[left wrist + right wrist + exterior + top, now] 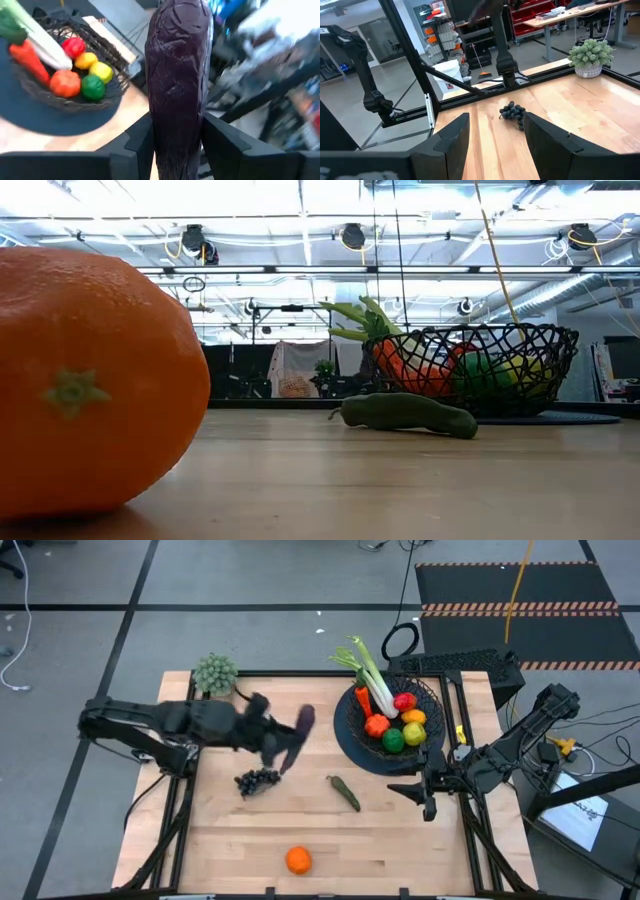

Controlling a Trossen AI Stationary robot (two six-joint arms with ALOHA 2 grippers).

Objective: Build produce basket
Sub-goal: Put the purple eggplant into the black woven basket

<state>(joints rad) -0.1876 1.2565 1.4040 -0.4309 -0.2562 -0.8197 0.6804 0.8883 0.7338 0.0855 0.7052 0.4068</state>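
A purple eggplant (304,723) sits in my left gripper (278,748) over the table's middle, left of the basket. The black wire basket (350,735) stands at the far right and holds the leek (368,668), carrot, tomato, lemon and lime. Dark grapes (257,780), a green pickle (345,792) and an orange (298,859) lie on the wood. My right gripper (425,792) waits open just near of the basket, over the table's right part. The low view shows the orange (90,380), the pickle (410,412) and the basket (480,365). My left gripper (177,150) pinches the eggplant between its two fingers (140,140), near the middle (177,125). The fingers come from the table's left and lie across the eggplant, whose long body sticks out to both sides of them. It looks lifted off the table.
A pale grey-green bushy clump (215,673) stands at the far left corner of the table. The basket rests on a dark round mat (345,745). Black frame rails run along the table's edges. Bare wood lies between the grapes, the pickle and the orange.
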